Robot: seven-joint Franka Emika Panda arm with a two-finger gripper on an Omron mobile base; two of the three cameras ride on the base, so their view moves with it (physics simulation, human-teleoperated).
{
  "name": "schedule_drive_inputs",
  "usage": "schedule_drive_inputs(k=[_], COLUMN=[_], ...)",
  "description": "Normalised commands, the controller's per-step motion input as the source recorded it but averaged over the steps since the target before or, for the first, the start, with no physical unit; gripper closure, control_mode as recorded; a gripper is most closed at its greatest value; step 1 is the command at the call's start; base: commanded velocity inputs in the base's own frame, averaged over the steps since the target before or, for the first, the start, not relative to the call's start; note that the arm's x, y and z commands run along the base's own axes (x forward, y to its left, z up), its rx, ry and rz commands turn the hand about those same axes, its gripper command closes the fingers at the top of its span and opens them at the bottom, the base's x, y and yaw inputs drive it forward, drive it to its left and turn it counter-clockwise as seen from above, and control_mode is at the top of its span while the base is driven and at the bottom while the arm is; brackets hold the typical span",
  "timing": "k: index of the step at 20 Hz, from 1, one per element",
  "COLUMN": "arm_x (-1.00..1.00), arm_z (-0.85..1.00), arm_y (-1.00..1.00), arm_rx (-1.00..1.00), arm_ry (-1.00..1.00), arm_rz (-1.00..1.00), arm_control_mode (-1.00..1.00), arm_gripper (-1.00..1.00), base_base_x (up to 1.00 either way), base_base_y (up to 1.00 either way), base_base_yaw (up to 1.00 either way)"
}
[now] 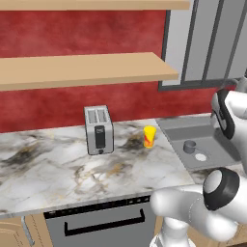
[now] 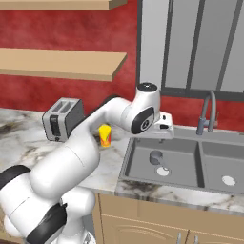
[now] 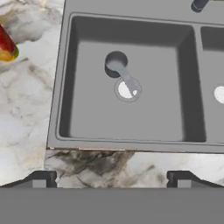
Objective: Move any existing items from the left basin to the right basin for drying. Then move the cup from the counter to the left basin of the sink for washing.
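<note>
A small grey cup-like item (image 3: 116,64) stands in the left basin (image 3: 144,118), just behind its drain. It also shows in the base views (image 1: 189,145) (image 2: 156,157). The yellow cup (image 1: 149,136) (image 2: 105,135) with its red mark stands on the marble counter (image 1: 58,169), left of the sink and seen at the hand view's left edge (image 3: 6,47). My gripper (image 3: 111,180) hovers above the front rim of the left basin, open, with nothing between its fingers. The right basin (image 3: 214,65) (image 2: 224,162) holds nothing I can see.
A silver two-slot toaster (image 1: 98,129) (image 2: 62,119) stands on the counter left of the cup. The arched tap (image 2: 208,112) rises behind the divider between the basins. Two wooden shelves (image 1: 87,70) hang over the counter. A dishwasher front (image 1: 101,224) sits below.
</note>
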Motion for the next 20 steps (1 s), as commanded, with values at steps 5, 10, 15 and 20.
schedule_drive_inputs(k=[5,10,15,20], arm_x=[0.26,0.25,0.21,0.22], arm_z=[-0.28,-0.27,-0.24,-0.21], arm_y=[-0.2,-0.15,-0.09,-0.03], arm_rx=[-0.04,-0.03,0.0,0.0], arm_ry=[0.07,0.03,0.0,0.0], arm_rz=[0.0,0.0,0.0,0.01], arm_control_mode=[-1.0,-1.0,-1.0,-1.0], arm_gripper=[-1.0,-1.0,-1.0,-1.0], base_base_x=[0.0,0.0,0.0,0.0], base_base_y=[0.0,0.0,0.0,0.0], base_base_yaw=[0.0,0.0,0.0,0.0])
